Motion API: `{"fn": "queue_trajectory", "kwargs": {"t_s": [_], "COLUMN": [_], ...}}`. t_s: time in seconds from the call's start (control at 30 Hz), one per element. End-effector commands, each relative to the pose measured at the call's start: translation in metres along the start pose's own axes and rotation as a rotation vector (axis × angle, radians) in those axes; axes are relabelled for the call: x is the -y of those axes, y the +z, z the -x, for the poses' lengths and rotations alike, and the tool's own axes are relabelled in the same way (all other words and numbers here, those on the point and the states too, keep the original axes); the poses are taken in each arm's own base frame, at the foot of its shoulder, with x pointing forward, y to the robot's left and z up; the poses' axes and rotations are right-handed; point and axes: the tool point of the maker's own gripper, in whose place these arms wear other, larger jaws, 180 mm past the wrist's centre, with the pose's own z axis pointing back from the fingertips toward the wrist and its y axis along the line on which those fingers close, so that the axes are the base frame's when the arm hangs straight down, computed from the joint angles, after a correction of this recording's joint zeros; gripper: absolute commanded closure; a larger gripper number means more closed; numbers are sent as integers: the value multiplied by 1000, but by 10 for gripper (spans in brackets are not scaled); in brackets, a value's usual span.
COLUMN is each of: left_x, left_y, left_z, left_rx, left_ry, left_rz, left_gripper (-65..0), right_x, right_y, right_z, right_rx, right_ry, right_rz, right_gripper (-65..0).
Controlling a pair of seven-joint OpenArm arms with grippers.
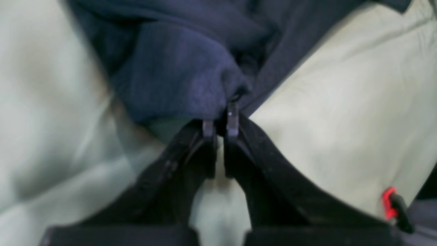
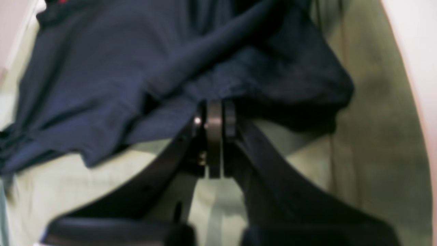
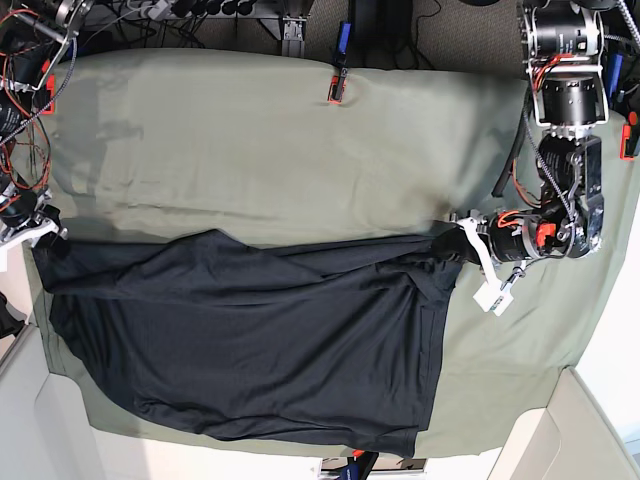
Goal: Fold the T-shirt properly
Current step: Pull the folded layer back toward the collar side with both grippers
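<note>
Two grippers are clamped on the shirt, one at each end of its upper edge. The base view shows the whole garment spread dark across the lower half of the olive-green table cloth, its top edge pulled into a line between the arms; the jaws themselves are too small to read there. The left wrist view gives that detail: the left gripper has its jaws drawn together on a bunched corner of fabric, with pale cloth beneath. The right wrist view shows the right gripper likewise pressed together on a hemmed fold, the shirt fanning away in ridges. In the base view this right gripper sits at the table's far left edge, partly cut off.
</note>
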Motion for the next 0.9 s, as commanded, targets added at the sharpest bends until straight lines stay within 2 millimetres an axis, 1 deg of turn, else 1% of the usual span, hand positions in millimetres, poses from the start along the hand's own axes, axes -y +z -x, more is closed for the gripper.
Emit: {"fn": "queue_trajectory", "kwargs": {"t_s": [0.0, 0.17, 0.27, 0.43, 0.57, 0.63, 0.73, 0.87], "left_x": [-7, -14, -11, -5, 1, 3, 0, 3], "left_y": [17, 49, 63, 79, 93, 101, 117, 137], "left_z": [-16, 8, 25, 62, 87, 94, 104, 115], "left_rx": [44, -12, -60, -179, -238, -236, -238, -219], "left_ry": [-50, -131, -154, -198, -215, -199, -172, -116], "left_rz": [-26, -97, -98, -102, -108, -113, -140, -137], "left_gripper": [0, 0, 0, 0, 0, 0, 0, 0], "right_x": [0, 7, 10, 16, 15, 13, 10, 14], "right_y": [13, 39, 52, 68, 79, 85, 93, 104], "right_z": [-27, -19, -12, 9, 30, 39, 49, 63], "right_rx": [68, 40, 16, -44, -89, -108, -136, -173], "right_ry": [44, 134, 182, 231, 252, 271, 298, 313], "right_rz": [-2, 35, 55, 75, 75, 77, 80, 93], "right_gripper": [0, 0, 0, 0, 0, 0, 0, 0]}}
